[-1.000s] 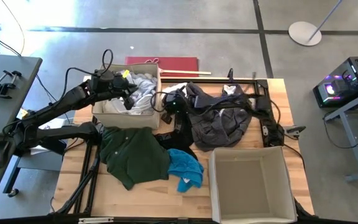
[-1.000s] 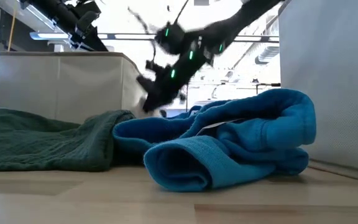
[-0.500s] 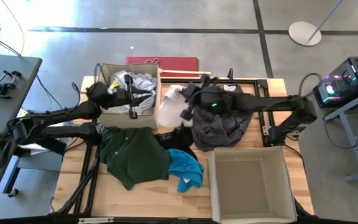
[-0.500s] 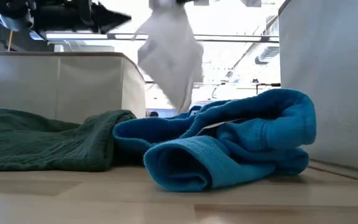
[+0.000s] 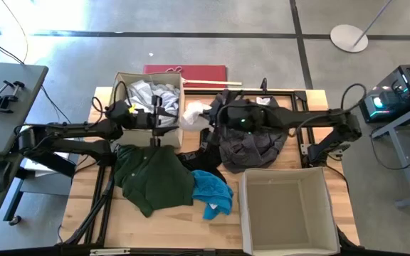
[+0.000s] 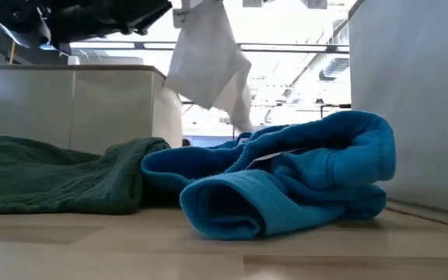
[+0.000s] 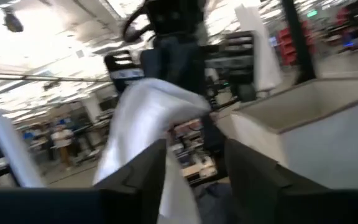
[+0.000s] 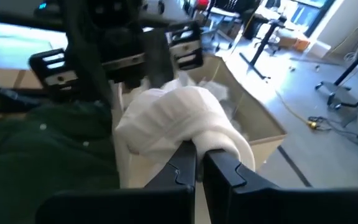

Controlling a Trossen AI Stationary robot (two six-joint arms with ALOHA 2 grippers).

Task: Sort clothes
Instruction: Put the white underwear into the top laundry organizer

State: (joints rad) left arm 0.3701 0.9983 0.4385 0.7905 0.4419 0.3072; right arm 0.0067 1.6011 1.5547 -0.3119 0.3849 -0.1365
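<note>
My right gripper [image 8: 200,167] is shut on a white garment [image 5: 193,114] and holds it up beside the left beige box [image 5: 119,96], which holds white and pale grey clothes [image 5: 155,94]. The garment hangs in the low view [image 6: 208,62]. My left gripper [image 7: 194,186] is open and empty at the box's near wall, facing the white garment [image 7: 145,118]. A dark green garment [image 5: 151,178], a bright blue one [image 5: 212,193], a black one [image 5: 191,158] and a dark grey one [image 5: 251,142] lie on the table. My right gripper pinches a bunched fold of the white garment [image 8: 185,134] between its two fingers. The fingers come level from the table's right side. The garment [image 6: 212,85] is lifted clear of the table and hangs slack below the fingers.
An open beige box [image 5: 319,213] stands at the near right. A black metal frame [image 5: 301,107] runs along the table's far side. The blue garment [image 6: 286,183] and the green one [image 6: 53,175] lie in the foreground of the low view.
My right gripper has taken hold of the white garment and lifted it clear of the table, so it now hangs beside the left box. My left gripper has drawn out of the box toward the table's near edge and now sits at its near wall.
</note>
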